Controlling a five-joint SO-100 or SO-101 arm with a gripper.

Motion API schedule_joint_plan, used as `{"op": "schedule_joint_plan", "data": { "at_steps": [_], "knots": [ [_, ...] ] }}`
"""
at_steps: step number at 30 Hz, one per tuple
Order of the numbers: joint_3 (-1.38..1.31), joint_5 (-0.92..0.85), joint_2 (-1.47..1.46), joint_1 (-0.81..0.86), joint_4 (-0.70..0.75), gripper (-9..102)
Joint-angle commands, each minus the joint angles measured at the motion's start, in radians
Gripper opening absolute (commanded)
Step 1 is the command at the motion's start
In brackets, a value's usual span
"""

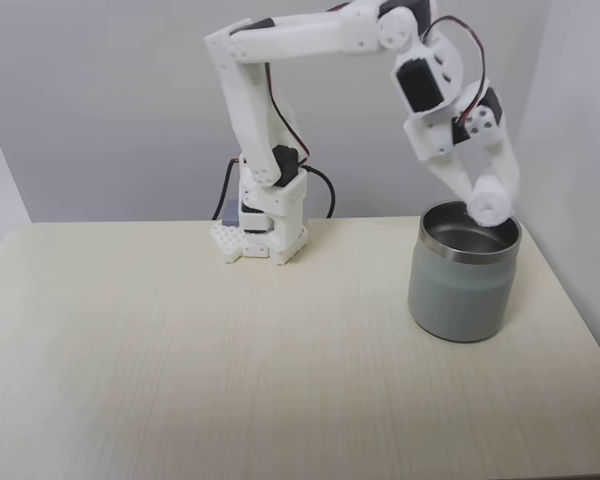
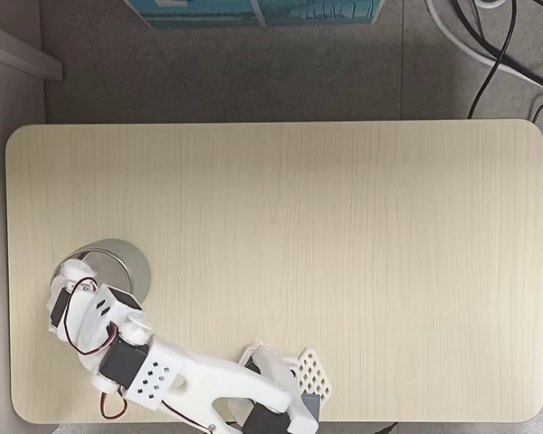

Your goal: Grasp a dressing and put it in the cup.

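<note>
The white arm reaches from its base [image 1: 263,235] at the back of the pale wood-grain surface [image 1: 230,360] out over the cup [image 1: 462,285], which stands near the right edge of the surface in the front-facing fixed view. The cup is a squat grey-green tumbler with a shiny steel rim, upright on the surface.

The claw [image 1: 485,205] points down at the cup's mouth, and its fingers are closed around the dressing [image 1: 488,207], a small white gauze roll. The dressing sits just above the far side of the cup's rim, at the opening, with its lower edge about level with the rim; whether it touches the steel cannot be told.

In the fixed view from above, the cup [image 2: 127,262] lies near the left edge of the surface [image 2: 344,253], and the arm's wrist and claw [image 2: 70,271] cover much of its opening. The dressing [image 2: 71,270] shows as a white rounded shape at the cup's left rim, though its outline blends with the white claw there. The arm's base [image 2: 285,398] sits at the lower edge of the surface, to the right of the cup in this view.
</note>
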Motion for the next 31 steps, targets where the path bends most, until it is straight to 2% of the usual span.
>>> {"op": "schedule_joint_plan", "data": {
  "at_steps": [1, 31],
  "knots": [
    [-0.025, 0.006, -0.077, 0.008, -0.028, 18],
    [0.015, 0.014, -0.075, 0.002, 0.035, 19]
  ]
}}
